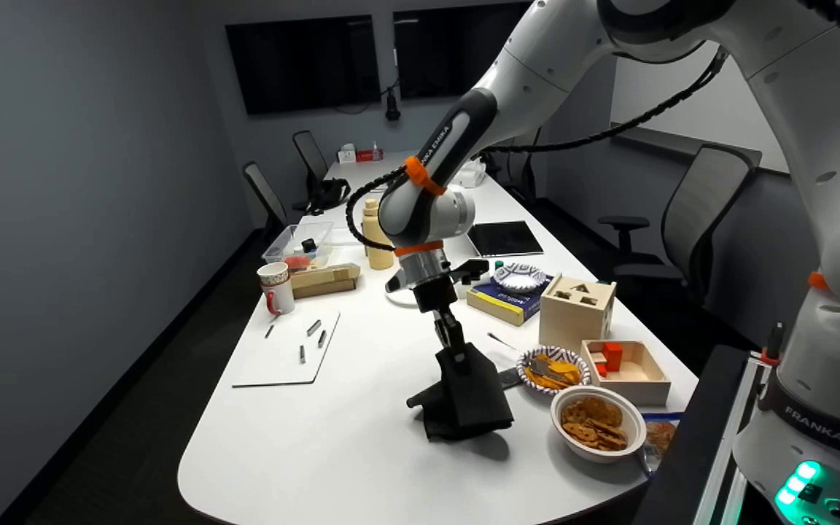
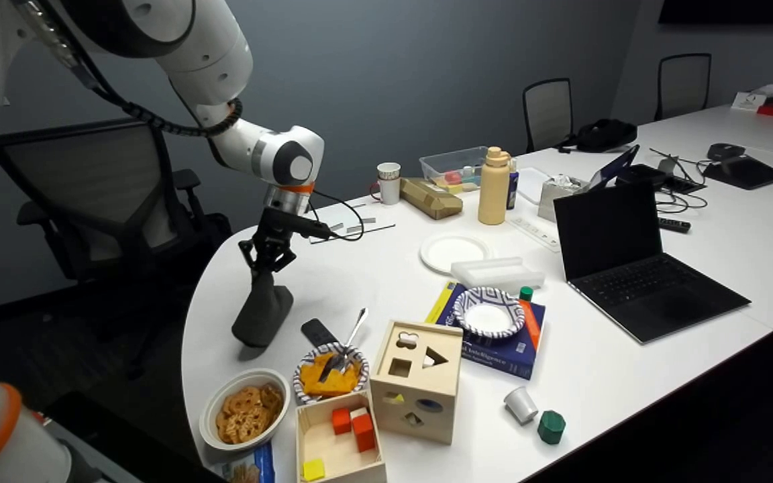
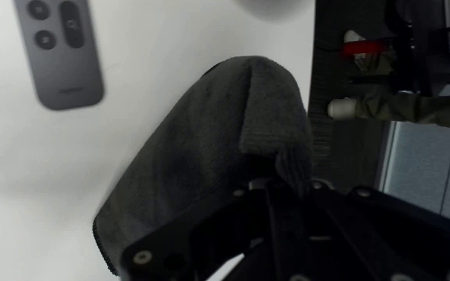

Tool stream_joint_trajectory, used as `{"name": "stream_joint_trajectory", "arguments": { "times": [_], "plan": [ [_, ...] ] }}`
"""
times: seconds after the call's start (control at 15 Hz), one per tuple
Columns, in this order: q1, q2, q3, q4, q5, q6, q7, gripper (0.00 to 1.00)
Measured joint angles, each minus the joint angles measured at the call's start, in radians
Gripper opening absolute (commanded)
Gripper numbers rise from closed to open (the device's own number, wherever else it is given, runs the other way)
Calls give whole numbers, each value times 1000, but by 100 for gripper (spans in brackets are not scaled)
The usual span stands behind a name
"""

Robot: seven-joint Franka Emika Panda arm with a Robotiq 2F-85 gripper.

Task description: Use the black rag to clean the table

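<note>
Putting-down step, prob. My end effector [image 1: 457,352] pinches the black rag [image 1: 469,399], which hangs over the rounded end of the worktop [image 1: 310,452]; contact unclear. Next move prob.: I lower the rag, then release it w/o hitting the remote [image 3: 68,74].

In exterior view: lens raised at rounded end of white conference table [image 1: 318,452], faces along its length; wall-mounted screens [image 1: 303,65] far off at 12 o'clock, Panda base [image 1: 814,445] close at 4.

In exterior view: lens off long table side, raised, faces diagonally across; wooden shape-sorter cube [image 2: 417,382] near at 6, laptop [image 2: 648,288] at 3, grey wall [image 2: 453,87] beyond at 12.

Wrist view: nearest, looks steeply down; Robotiq gripper [image 3: 283,187] at 5, remote control [image 3: 66,66] at 10.

Both exterior views share shape-sorter cube, pretzel bowl [image 1: 595,453]; all three share black rag [image 3: 201,156], remote control.
</note>
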Motion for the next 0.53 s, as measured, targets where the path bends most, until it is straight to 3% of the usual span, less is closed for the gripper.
{"name": "stream_joint_trajectory", "arguments": {
  "times": [0.53],
  "plan": [
    [19, -30, -75, -149, 51, 4, 42, 3]
  ]
}}
